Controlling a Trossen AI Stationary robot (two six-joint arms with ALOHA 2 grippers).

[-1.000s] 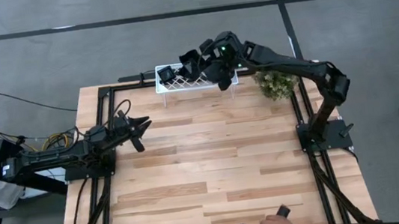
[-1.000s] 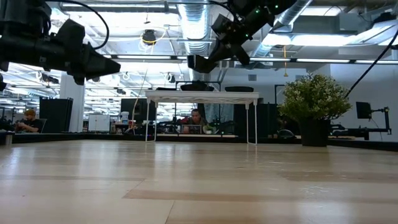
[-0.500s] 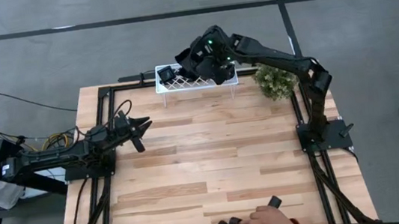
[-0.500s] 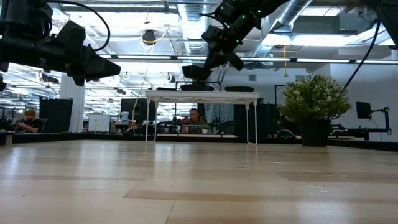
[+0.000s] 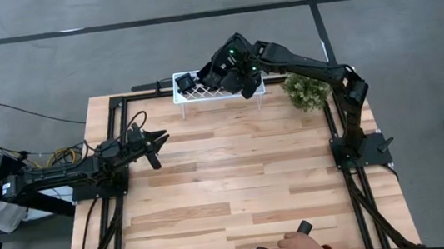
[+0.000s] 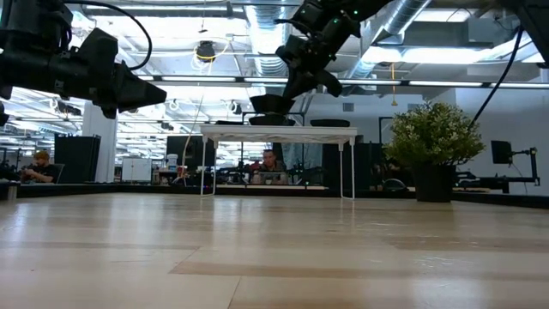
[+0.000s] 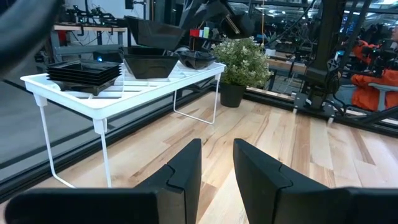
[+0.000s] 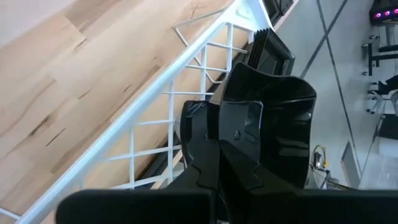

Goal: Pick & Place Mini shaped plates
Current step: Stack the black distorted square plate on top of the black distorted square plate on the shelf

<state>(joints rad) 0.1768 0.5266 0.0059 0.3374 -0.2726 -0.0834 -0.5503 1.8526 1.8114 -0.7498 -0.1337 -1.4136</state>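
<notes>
While clamped on a deep plate (image 8: 273,124), right gripper (image 8: 227,146) above rack (image 7: 118,87), left gripper (image 7: 216,163) apart.

Two matte black robot arms built from blocky, jointed segments. The right arm (image 5: 316,70) carries a small green light near its wrist. The left arm (image 5: 76,168) has black cables looping along it and yellow wires at its base. The left gripper (image 7: 217,171) ends in two flat, angular black fingers.
</notes>
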